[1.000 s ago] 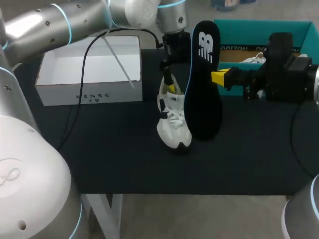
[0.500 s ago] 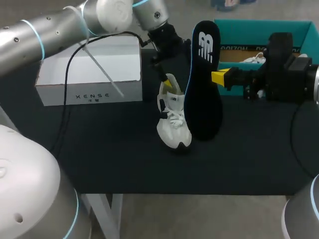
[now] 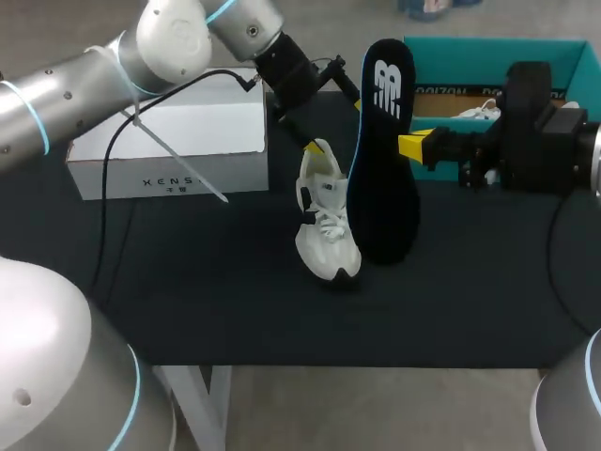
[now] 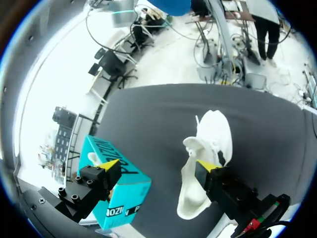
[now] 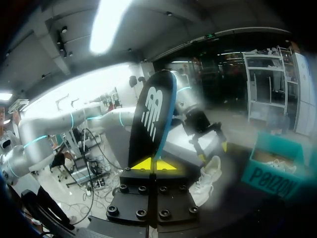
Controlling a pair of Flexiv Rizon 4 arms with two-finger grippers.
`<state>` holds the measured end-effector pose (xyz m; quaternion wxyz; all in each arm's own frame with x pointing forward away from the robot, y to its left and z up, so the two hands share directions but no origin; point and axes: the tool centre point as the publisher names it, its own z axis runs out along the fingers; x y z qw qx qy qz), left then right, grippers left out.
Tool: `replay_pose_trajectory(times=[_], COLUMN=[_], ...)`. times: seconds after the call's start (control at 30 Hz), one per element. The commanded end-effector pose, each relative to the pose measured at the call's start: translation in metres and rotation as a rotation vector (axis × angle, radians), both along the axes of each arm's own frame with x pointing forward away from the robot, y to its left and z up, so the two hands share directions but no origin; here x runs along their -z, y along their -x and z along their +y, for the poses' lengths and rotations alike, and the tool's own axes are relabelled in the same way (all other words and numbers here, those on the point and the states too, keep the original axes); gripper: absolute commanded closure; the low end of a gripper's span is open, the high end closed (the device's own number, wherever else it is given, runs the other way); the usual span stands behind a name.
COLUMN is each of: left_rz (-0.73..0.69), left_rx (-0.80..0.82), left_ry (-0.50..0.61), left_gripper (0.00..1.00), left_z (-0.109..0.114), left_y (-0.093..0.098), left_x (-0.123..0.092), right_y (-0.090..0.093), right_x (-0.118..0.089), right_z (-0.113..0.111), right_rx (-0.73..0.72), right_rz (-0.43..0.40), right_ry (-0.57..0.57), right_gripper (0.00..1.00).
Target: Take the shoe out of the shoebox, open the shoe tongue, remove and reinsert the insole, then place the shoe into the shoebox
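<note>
White shoebox (image 3: 169,141): open-topped, at the table's left.
Left gripper (image 3: 334,124): fingers spread wide, nothing clamped, both tips in the air above the white sneaker (image 3: 327,230).
Sneaker: stood on the table at centre. It may be toppled if the collar is tugged sideways.
Black insole (image 3: 383,178): held upright, pinched in the right gripper (image 3: 410,146). It may be buckled if driven in misaligned.

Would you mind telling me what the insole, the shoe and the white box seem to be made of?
The insole: likely foam with a matt black face and thin blue edge, staying straight while held upright. The shoe: soft white textile upper, laced. The white box: probably matt cardboard, flat folded walls.
</note>
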<state>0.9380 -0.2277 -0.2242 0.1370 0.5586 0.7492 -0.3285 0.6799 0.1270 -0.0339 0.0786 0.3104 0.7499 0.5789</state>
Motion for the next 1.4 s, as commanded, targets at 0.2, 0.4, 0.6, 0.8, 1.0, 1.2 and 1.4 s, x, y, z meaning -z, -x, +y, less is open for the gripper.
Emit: replay_pose_trajectory(times=[0.2, 0.4, 0.6, 0.8, 1.0, 1.2, 1.4], left_rz=[-0.076, -0.148, -0.23, -0.279, -0.335, -0.409, -0.485], left_rx=[0.029, 0.096, 0.141, 0.123, 0.159, 0.225, 0.268], left_ry=[0.256, 0.344, 0.401, 0.456, 0.495, 0.509, 0.532], left_gripper=[0.0, 0.0, 0.0, 0.0, 0.0, 0.0, 0.0], left_z=[0.007, 0.005, 0.005, 0.005, 0.004, -0.008, -0.024], left_y=[0.002, 0.003, 0.014, 0.022, 0.028, 0.04, 0.049], left_x=[-0.003, -0.018, -0.036, -0.043, -0.049, -0.062, -0.071], right_y=[-0.016, -0.061, -0.107, -0.152, -0.184, -0.201, -0.215], right_x=[0.001, -0.001, -0.001, 0.01, 0.032, 0.057, 0.078], right_z=[-0.006, -0.022, -0.036, -0.047, -0.054, -0.063, -0.072], right_rx=[0.028, 0.019, 0.033, 0.098, 0.132, 0.154, 0.175], right_rz=[0.031, 0.133, 0.284, 0.4, 0.527, 0.612, 0.686], right_ry=[-0.031, -0.095, -0.172, -0.159, -0.208, -0.175, -0.146], right_gripper=[1.0, 1.0, 1.0, 1.0, 1.0, 1.0, 1.0])
